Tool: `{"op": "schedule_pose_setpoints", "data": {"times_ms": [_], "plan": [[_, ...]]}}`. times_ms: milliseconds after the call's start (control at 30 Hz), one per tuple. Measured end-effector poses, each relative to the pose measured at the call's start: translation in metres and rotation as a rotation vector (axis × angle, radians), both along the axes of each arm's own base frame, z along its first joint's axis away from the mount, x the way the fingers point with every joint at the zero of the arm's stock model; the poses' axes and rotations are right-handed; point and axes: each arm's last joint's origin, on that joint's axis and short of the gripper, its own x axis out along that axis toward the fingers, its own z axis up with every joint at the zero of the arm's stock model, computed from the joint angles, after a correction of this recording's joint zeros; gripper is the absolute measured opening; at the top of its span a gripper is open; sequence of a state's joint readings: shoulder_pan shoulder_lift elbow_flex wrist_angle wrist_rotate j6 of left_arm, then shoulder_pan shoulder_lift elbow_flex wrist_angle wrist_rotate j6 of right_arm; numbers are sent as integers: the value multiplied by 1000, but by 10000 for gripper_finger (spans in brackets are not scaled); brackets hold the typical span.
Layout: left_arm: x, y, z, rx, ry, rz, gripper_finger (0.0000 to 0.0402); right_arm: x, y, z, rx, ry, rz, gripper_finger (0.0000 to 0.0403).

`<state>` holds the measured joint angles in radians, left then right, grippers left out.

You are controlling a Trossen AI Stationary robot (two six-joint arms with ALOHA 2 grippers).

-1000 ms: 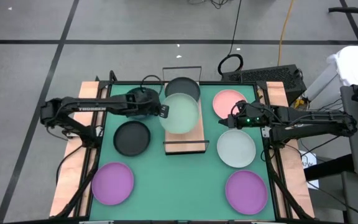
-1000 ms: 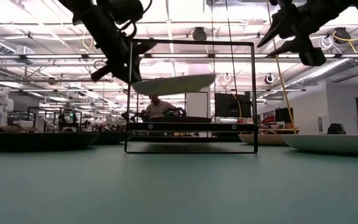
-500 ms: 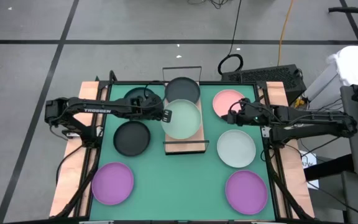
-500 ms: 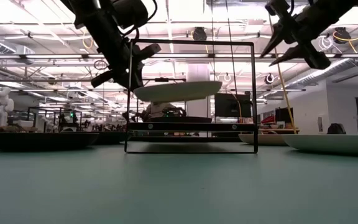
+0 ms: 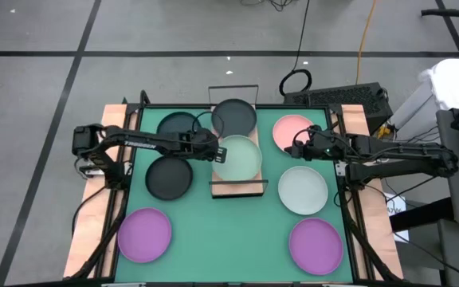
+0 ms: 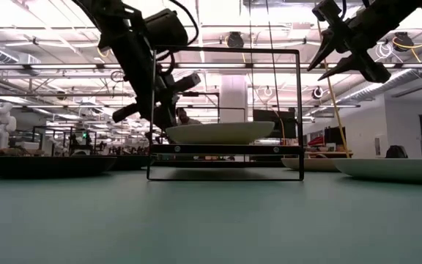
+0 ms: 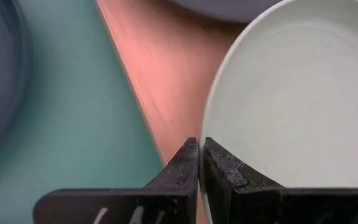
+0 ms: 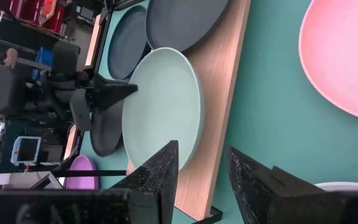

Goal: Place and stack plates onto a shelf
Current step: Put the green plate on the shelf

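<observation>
The shelf (image 5: 249, 185) is a light wood board with black wire ends, standing mid-table. A dark grey plate (image 5: 234, 117) lies on its far end. A pale mint plate (image 5: 239, 159) sits level over the board's middle, with my left gripper (image 5: 215, 152) shut on its left rim. My right gripper (image 5: 296, 148) hangs open and holds nothing. It is high above the table near the pink plate (image 5: 292, 127), and also shows in the low view (image 6: 327, 57). My left gripper pinches the pale mint plate's rim (image 7: 207, 127) between its two fingers, on the side facing the table's left edge. The fingers slant down from the left. The plate is level, its underside down at the shelf board (image 6: 226, 149); whether it rests there I cannot tell.
On the green table lie two dark grey plates (image 5: 170, 177) (image 5: 172, 123) at the left and a purple plate (image 5: 144, 234) at the near left. A whitish plate (image 5: 303, 190) lies at the right and a purple plate (image 5: 315, 245) at the near right. Wooden rails run along both sides.
My left gripper has come down and reached a little toward the table's right, still shut on the pale mint plate. The plate, which hung tilted high inside the shelf's wire frame, has sunk and levelled out onto the board.
</observation>
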<state>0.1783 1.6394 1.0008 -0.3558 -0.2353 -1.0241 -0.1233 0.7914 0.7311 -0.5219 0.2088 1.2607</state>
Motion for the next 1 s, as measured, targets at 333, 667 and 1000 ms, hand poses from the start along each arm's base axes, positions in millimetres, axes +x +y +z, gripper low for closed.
{"op": "schedule_pose_setpoints", "data": {"times_ms": [333, 667, 1000], "plan": [[3, -14, -2, -12, 7, -44, 17, 0, 0, 0, -15, 9, 12, 118], [2, -16, -2, 26, 17, -1, 29, 0, 0, 0, -25, 16, 16, 118], [2, -16, -2, 18, 17, -4, 100, -1, 0, 0, -35, 21, 25, 118]]}}
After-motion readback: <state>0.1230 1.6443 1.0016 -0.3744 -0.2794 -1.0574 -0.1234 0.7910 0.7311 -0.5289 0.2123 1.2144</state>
